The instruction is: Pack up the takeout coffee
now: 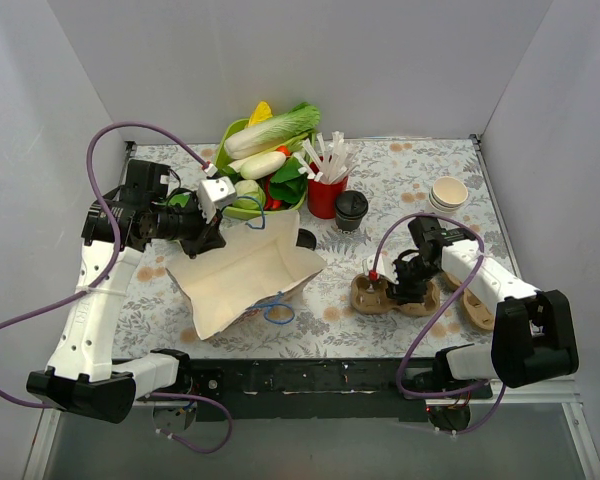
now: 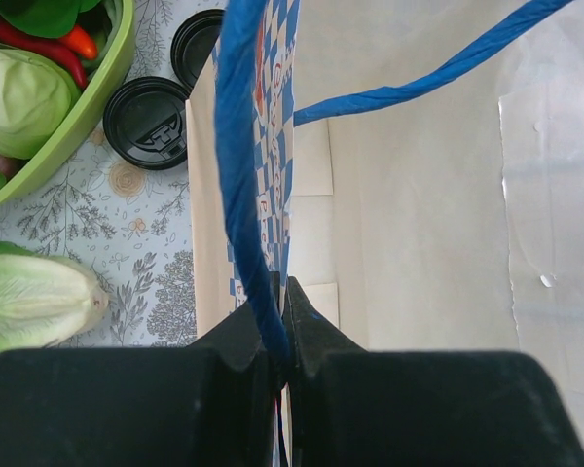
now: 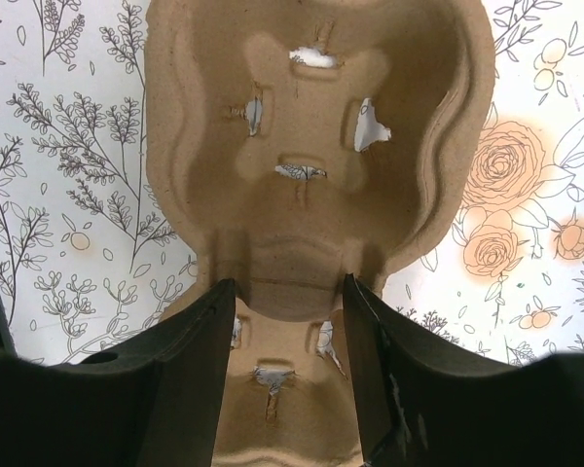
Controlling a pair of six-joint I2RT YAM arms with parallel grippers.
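Observation:
The takeout coffee (image 1: 351,210), a small cup with a black lid, stands beside the red straw holder (image 1: 326,196) at the back middle; neither wrist view shows it. My left gripper (image 1: 218,205) (image 2: 284,292) is shut on the blue handle (image 2: 241,175) of the paper bag (image 1: 245,275), holding its mouth up. My right gripper (image 1: 408,290) (image 3: 284,282) is down on a brown cardboard cup carrier (image 1: 380,296) (image 3: 311,126) at the front right. Its open jaws straddle the raised middle ridge between the two cup wells.
A green bowl (image 1: 236,130) of vegetables sits behind the bag. Two loose black lids (image 2: 146,122) lie between bowl and bag. Stacked white cups (image 1: 449,193) stand at the back right. A second cardboard carrier (image 1: 477,312) lies under my right forearm.

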